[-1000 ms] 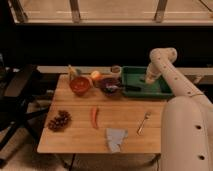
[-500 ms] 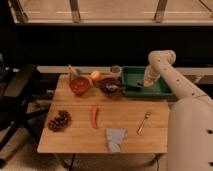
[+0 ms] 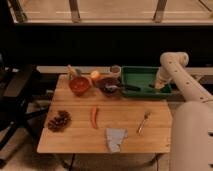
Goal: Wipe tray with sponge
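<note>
The green tray (image 3: 142, 76) stands at the table's back right. My gripper (image 3: 159, 84) reaches down into the tray's right end, close to the right wall, at the end of the white arm (image 3: 176, 70). The sponge does not show; it is hidden at or under the gripper. A dark flat object (image 3: 132, 87) lies along the tray's near left side.
On the wooden table (image 3: 75, 137): a red bowl (image 3: 79, 85), a dark bowl (image 3: 109, 85), an orange (image 3: 95, 75), a cup (image 3: 115, 69), a red chili (image 3: 94, 117), a pine cone (image 3: 59, 120), a folded grey-blue cloth (image 3: 115, 138) and a fork (image 3: 143, 121). A black chair (image 3: 16, 89) stands at the left.
My gripper has moved to the right and a little nearer inside the tray. Nothing else on the table has moved.
</note>
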`<action>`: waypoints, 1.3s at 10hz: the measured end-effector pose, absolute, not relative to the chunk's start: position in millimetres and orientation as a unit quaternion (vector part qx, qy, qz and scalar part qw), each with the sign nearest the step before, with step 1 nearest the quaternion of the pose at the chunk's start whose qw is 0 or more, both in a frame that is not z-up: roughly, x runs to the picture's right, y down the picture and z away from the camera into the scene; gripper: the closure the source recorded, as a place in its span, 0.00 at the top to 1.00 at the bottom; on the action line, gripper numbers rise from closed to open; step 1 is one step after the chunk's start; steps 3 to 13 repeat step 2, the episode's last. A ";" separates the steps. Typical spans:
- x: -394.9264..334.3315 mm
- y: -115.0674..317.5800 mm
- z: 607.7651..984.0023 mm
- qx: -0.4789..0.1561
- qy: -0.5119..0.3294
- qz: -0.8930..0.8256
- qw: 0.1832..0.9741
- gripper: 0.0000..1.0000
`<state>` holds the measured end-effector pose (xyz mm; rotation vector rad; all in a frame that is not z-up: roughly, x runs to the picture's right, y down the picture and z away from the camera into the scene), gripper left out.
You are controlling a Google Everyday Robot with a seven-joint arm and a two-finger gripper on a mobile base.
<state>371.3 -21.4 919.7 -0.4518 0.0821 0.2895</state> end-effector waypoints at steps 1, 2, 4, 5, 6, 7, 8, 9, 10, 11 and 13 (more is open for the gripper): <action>374.2 -33.8 920.6 -0.215 0.048 0.148 0.964 0.00; 371.1 -46.7 921.8 -0.207 0.050 0.147 0.966 0.00; 371.1 -46.7 921.8 -0.207 0.050 0.147 0.966 0.00; 371.1 -46.7 921.8 -0.207 0.050 0.147 0.966 0.00; 371.1 -46.7 921.8 -0.207 0.050 0.147 0.966 0.00; 371.1 -46.7 921.8 -0.207 0.050 0.147 0.966 0.00; 371.1 -46.7 921.8 -0.207 0.050 0.147 0.966 0.00; 371.1 -46.7 921.8 -0.207 0.050 0.147 0.966 0.00; 371.1 -46.7 921.8 -0.207 0.050 0.147 0.966 0.00; 371.1 -46.7 921.8 -0.207 0.050 0.147 0.966 0.00; 371.1 -46.7 921.8 -0.207 0.050 0.147 0.966 0.00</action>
